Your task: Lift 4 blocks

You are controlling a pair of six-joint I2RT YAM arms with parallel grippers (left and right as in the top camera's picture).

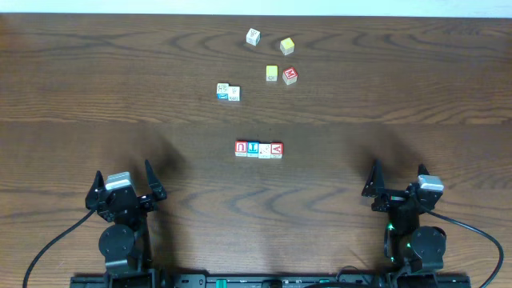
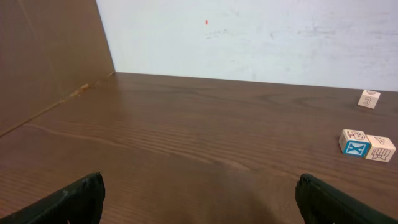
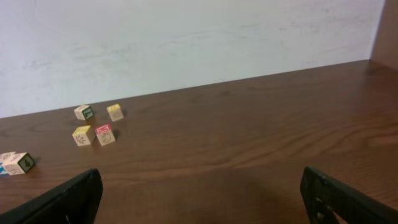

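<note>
Four blocks stand side by side in a row at the table's middle: a red block with a U-like letter (image 1: 241, 149), a blue one (image 1: 253, 149), a white one (image 1: 265, 150) and a red V block (image 1: 277, 149). Neither wrist view shows this row. My left gripper (image 1: 123, 174) rests near the front left edge, well short of the row, open and holding nothing (image 2: 199, 182). At the front right, my right gripper (image 1: 398, 170) is likewise open, with bare wood between its fingers (image 3: 200, 176).
More cubes lie farther back: a blue-and-white pair (image 1: 228, 92), a yellow cube (image 1: 272, 74) beside a red one (image 1: 290, 76), another yellow cube (image 1: 286, 46) and a white one (image 1: 253, 36). The left wrist view shows a blue X cube (image 2: 354, 143) at its right.
</note>
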